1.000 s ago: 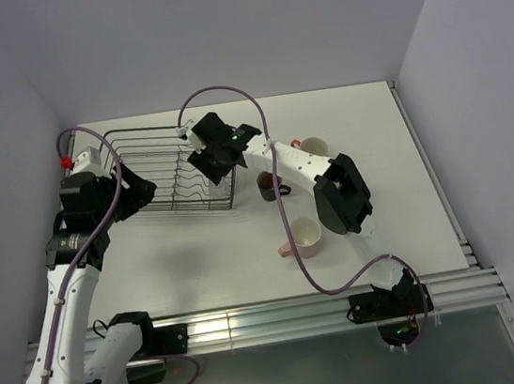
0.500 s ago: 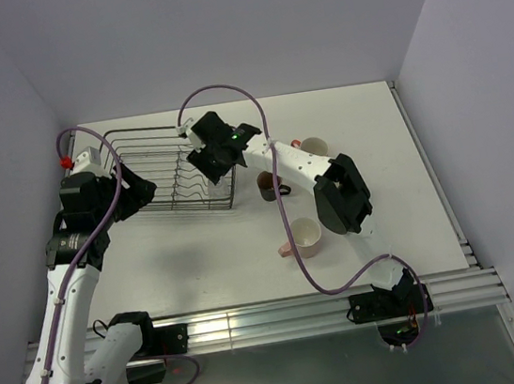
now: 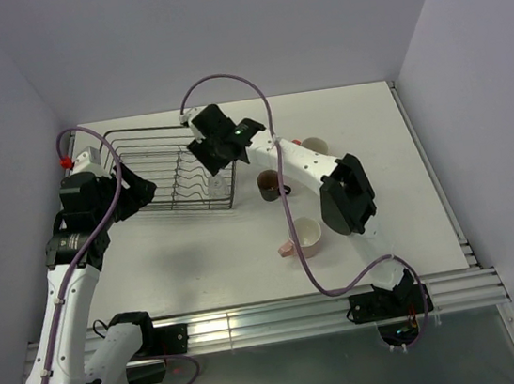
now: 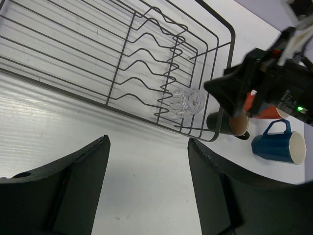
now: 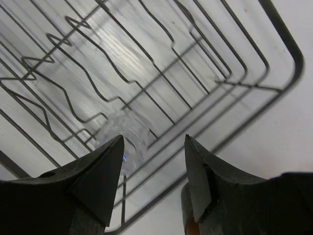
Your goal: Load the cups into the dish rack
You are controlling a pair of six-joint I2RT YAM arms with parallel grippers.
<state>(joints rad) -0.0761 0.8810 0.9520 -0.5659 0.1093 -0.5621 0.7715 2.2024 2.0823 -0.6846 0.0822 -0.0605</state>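
Since the earlier frame the right gripper [image 5: 152, 142] has lifted up and back from the rack's corner, jaws spread and empty, apparently because the glass [image 4: 190, 102] is delivered; it sits inside the dish rack [image 4: 230, 44], against the wire dividers at the corner nearest the brown mug [image 4: 230, 125], seemingly tilted; the left gripper [image 4: 149, 142] hangs spread and empty by the rack's near left side, clear of the working arm; blue mug [image 4: 279, 145], orange mug [image 3: 314, 147] and pink mug [image 3: 304, 235] wait on the table [image 3: 198, 247].
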